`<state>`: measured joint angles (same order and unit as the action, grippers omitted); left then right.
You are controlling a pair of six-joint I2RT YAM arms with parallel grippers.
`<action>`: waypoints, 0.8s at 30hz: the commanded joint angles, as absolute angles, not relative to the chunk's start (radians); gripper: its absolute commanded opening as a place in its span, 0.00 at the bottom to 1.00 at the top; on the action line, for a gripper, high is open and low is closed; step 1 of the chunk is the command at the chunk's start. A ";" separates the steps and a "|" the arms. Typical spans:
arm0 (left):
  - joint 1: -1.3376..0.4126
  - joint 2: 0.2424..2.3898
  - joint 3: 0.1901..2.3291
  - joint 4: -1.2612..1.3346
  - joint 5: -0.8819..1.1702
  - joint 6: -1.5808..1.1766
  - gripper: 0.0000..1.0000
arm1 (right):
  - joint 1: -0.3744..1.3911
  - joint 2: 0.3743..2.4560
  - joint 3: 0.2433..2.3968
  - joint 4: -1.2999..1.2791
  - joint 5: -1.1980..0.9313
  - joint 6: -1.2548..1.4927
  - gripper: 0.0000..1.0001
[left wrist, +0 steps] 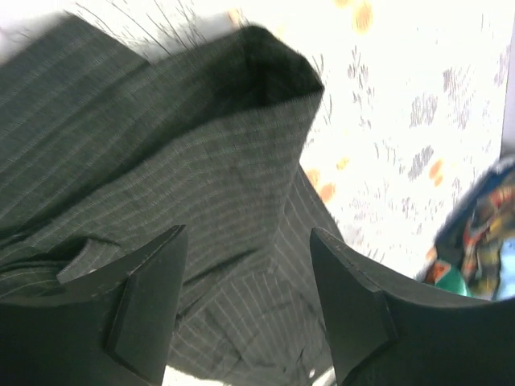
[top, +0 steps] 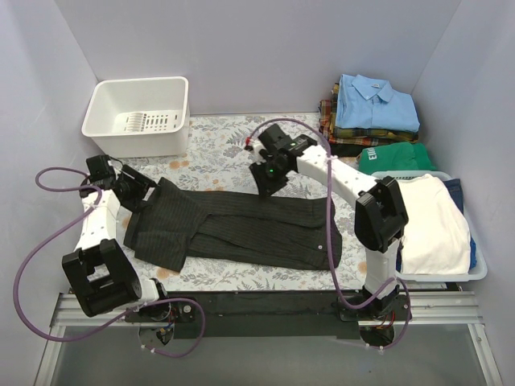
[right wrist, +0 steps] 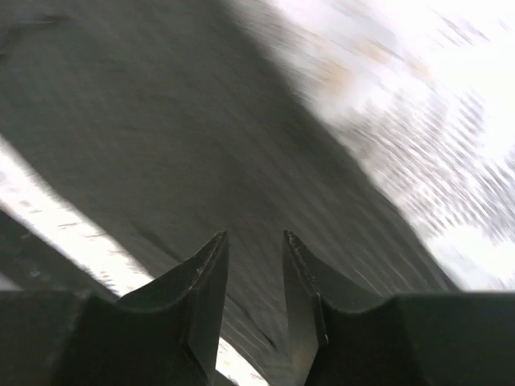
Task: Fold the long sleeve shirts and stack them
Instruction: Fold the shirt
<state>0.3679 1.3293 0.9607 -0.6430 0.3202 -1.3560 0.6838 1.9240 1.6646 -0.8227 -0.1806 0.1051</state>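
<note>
The pinstriped shirt [top: 241, 229] lies flat directly beneath both end effectors: the left gripper [left wrist: 247, 235] is released, jaws wide over a doubled cloth edge; the right gripper [right wrist: 254, 237] shows a narrow gap, and it pinches no fabric. Judged light, limp and prone to sagging, the cloth is best taken at a doubled hem or seam. Count: one pinstriped shirt spread out, one light blue shirt [top: 376, 103] folded beyond the right gripper, on plaid layers [top: 331, 121] too compressed to count.

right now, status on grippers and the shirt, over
Left gripper open over the black pinstriped shirt. Right gripper at its far edge, fingers narrowly apart, holding nothing. Shirt lies flat, partly folded. Nothing lying on it.
</note>
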 commanded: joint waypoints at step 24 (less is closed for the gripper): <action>0.403 1.296 0.799 -0.618 0.141 -1.526 0.62 | 0.979 2.125 1.691 -0.603 -0.322 0.140 0.50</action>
